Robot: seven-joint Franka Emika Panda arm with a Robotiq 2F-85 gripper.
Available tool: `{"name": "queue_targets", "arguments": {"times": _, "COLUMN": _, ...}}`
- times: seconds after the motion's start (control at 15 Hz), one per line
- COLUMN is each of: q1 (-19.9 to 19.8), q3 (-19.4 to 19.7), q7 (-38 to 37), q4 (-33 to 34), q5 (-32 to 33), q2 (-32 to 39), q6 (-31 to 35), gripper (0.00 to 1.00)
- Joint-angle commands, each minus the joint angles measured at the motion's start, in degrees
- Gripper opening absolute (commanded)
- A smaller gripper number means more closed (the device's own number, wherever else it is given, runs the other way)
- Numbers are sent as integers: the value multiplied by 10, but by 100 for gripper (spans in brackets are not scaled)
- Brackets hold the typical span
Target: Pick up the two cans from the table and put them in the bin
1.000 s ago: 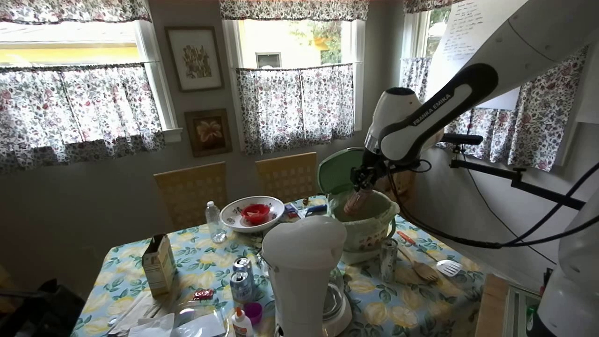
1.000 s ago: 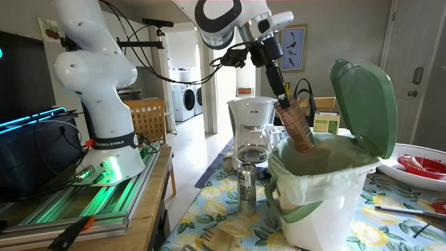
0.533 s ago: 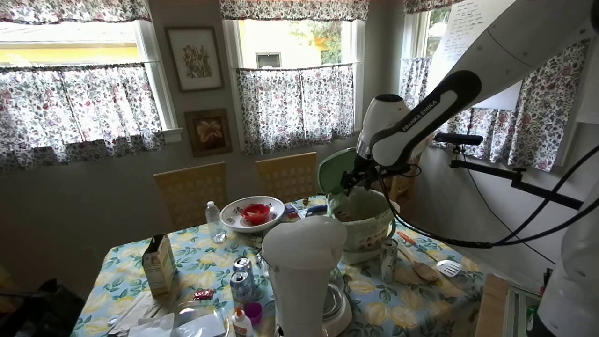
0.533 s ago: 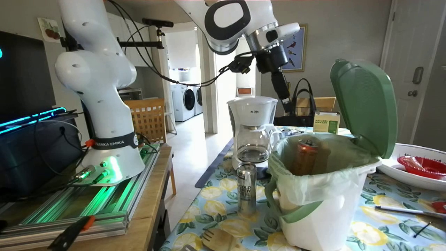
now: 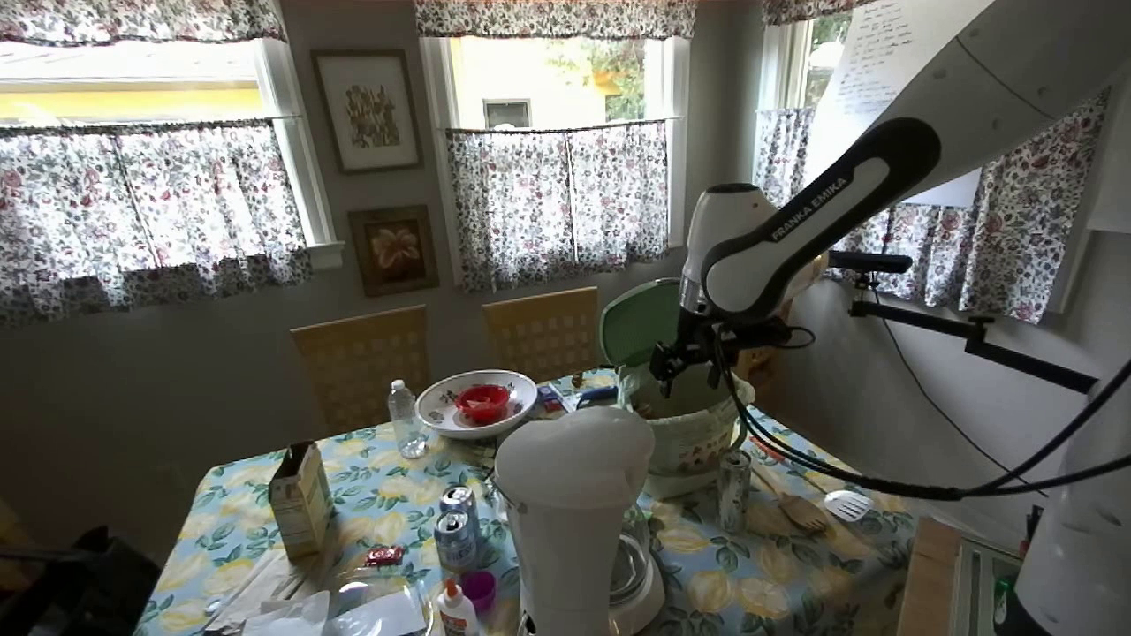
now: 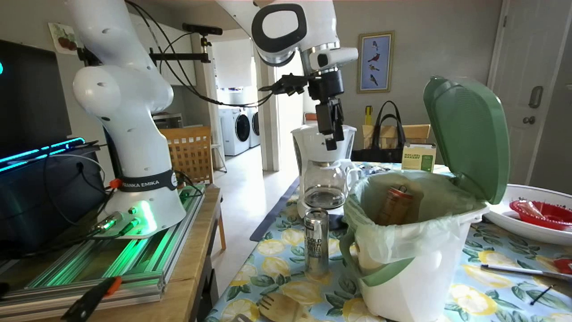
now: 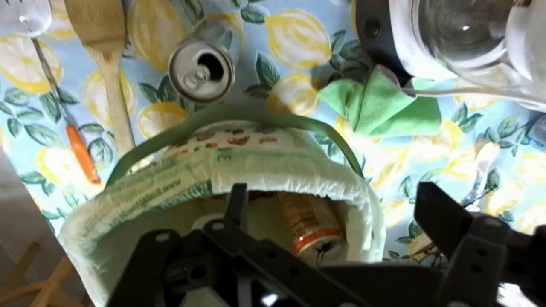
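Fingers point(image 7: 439, 217) spread wide, empty, orange can point(image 6: 395, 206) tilted in crinkly-lined bin point(image 6: 413, 281), silver can point(image 6: 316, 243) upright on lemon-print counter point(image 6: 277, 266), floral curtains point(image 5: 521, 203)

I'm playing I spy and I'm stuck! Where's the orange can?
In an exterior view, the orange can is tilted inside the bin, left of the bin's middle, with the raised green lid to the right.
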State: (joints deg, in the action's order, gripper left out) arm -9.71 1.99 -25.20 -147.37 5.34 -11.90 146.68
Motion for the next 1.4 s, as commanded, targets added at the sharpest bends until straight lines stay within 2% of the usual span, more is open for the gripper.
{"name": "queue_targets", "arguments": {"times": 0.0, "q1": -7, "q3": -2, "q7": -29, "q4": -50, "q5": -2, "q2": -46, "q6": -27, "gripper": 100}}
{"name": "queue_targets", "arguments": {"times": 0.6, "q1": -45, "q3": 3, "q7": -13, "q4": -109, "q5": 44, "q2": -25, "q6": 31, "gripper": 100}}
{"name": "queue_targets", "arguments": {"times": 1.07, "q1": -77, "q3": 12, "q7": -11, "q4": -102, "q5": 105, "q2": 31, "q6": 98, "gripper": 100}}
{"name": "queue_targets", "arguments": {"times": 1.33, "q1": -80, "q3": 25, "q7": -10, "q4": -102, "q5": 119, "q2": 63, "q6": 132, "gripper": 100}}
